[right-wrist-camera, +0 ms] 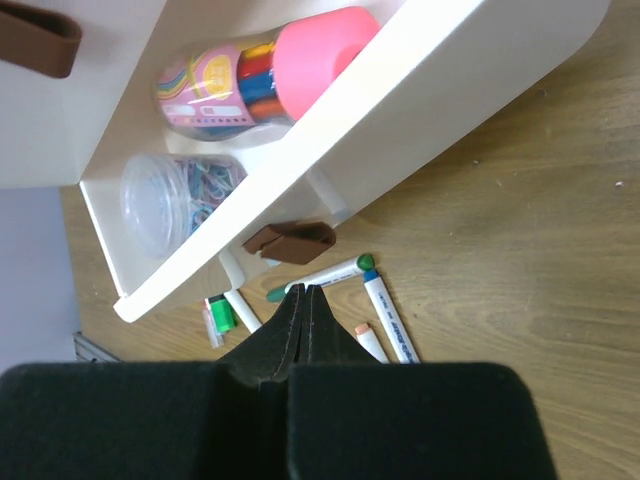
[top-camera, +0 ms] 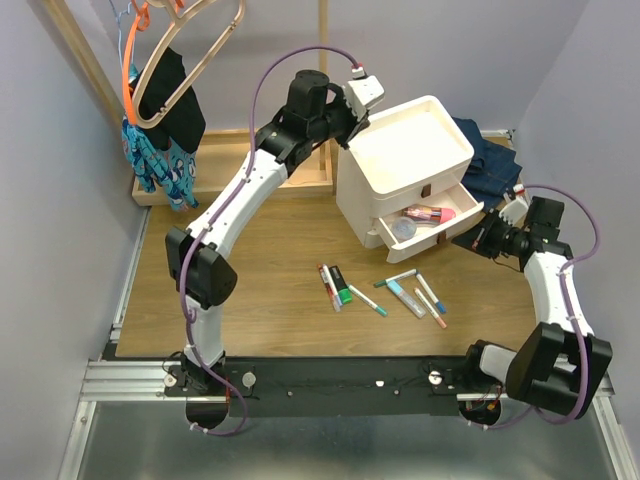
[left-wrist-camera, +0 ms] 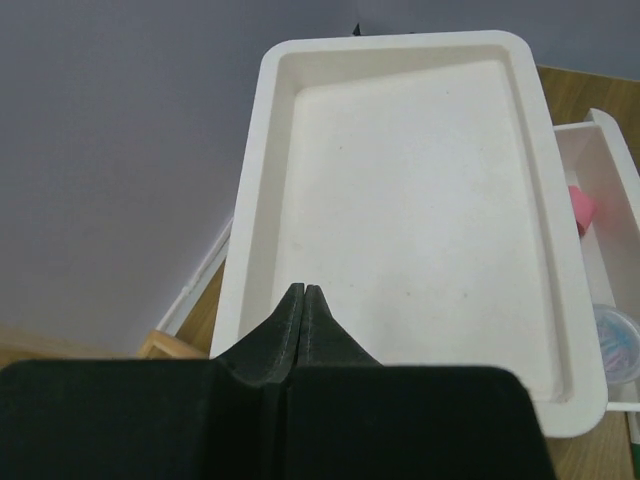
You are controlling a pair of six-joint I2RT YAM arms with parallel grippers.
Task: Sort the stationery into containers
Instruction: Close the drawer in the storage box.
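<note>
While left gripper [left-wrist-camera: 302,290] hangs pinched shut over unit [top-camera: 405,170] tray [left-wrist-camera: 420,220] | right gripper [right-wrist-camera: 302,290] pinched shut beside open drawer [top-camera: 415,245] | bottle [top-camera: 430,213], tub [top-camera: 403,229] inside | markers [top-camera: 367,300] before unit

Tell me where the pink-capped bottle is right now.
In the overhead view, the pink-capped bottle lies in the open drawer of the white drawer unit, right of the table's centre, with the clear round tub just left of it.

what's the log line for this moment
left gripper shut, empty, above tray top | right gripper shut, empty, near open drawer | drawer holds pink-capped bottle, clear tub | markers on table
</note>
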